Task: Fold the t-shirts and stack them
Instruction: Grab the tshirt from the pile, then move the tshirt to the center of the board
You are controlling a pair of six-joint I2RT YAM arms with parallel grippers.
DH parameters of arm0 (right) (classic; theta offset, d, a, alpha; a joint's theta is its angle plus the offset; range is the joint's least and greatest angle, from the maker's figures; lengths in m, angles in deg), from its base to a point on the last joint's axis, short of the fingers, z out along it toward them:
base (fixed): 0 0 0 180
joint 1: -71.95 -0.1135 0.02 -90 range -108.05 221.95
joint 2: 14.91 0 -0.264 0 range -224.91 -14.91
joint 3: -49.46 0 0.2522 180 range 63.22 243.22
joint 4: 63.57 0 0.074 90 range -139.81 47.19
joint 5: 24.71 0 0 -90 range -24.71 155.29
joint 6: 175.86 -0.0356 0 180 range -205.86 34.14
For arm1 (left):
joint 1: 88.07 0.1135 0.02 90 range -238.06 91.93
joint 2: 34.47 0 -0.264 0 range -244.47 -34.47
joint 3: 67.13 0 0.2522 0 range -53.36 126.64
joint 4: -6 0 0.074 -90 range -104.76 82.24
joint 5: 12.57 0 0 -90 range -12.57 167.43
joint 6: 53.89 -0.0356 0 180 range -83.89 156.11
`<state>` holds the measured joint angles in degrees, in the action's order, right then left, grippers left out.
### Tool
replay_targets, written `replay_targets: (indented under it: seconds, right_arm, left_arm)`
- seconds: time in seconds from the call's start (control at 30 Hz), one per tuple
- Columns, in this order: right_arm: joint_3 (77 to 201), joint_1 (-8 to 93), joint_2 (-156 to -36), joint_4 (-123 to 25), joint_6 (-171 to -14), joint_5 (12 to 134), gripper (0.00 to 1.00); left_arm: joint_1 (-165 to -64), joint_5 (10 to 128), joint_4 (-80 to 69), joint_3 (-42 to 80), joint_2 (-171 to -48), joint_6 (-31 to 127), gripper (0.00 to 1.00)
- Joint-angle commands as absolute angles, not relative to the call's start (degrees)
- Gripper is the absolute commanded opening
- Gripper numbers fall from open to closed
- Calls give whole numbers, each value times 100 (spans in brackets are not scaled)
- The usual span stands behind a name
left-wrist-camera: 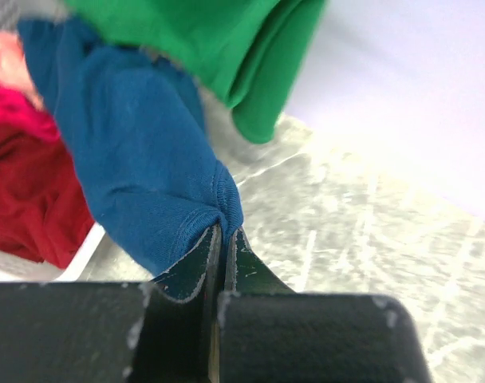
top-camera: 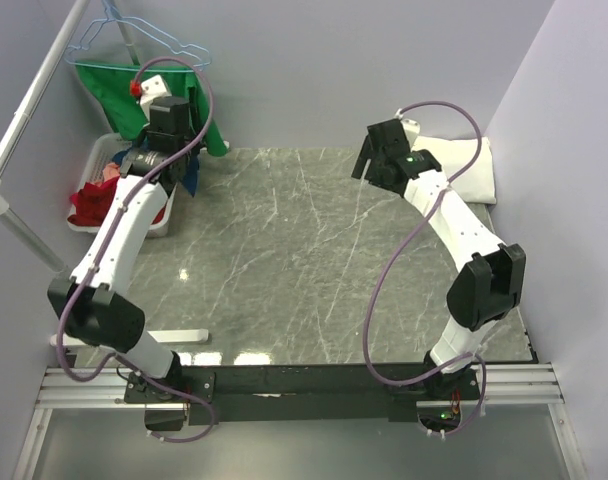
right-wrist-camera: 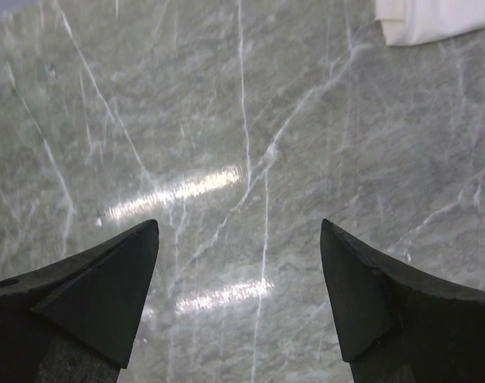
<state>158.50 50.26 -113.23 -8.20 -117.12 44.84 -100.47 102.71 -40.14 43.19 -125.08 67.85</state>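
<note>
Soft, even light falls from overhead and shadows are faint. In the top view the bench [top-camera: 314, 250] shows two small white glints toward 6 o'clock. From the right wrist, two glare streaks lie across the bench near centre. The left wrist view is soft: green cloth [left-wrist-camera: 226, 48] at 12 o'clock and red cloth [left-wrist-camera: 27, 183] at 9 o'clock blur, the blue shirt [left-wrist-camera: 139, 159] sharper.

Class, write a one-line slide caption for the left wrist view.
Left gripper shut on a fold of the blue t-shirt, beside red cloth and green cloth, above the marble table.
</note>
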Motion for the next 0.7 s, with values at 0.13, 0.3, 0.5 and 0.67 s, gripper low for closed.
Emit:
replay_targets:
  seconds: [0.13, 0.3, 0.5, 0.67]
  right_arm:
    - [16534, 5385, -11176, -771, -12066, 4568, 88]
    - [16623, 5420, -11212, -727, -12207, 4674, 88]
    - [16289, 5481, -10975, -815, -12312, 4543, 88]
    - [16148, 5631, -10851, -859, -12383, 4603, 88]
  left_arm:
    - [-11229, 9606, -3123, 4604, -11384, 5924, 1]
    - [-12013, 9685, -3000, 4894, -11454, 5475, 1]
    - [-12927, 9808, -2631, 5122, -11445, 4912, 1]
    - [-13613, 10045, -2384, 5965, -11576, 4359, 1]
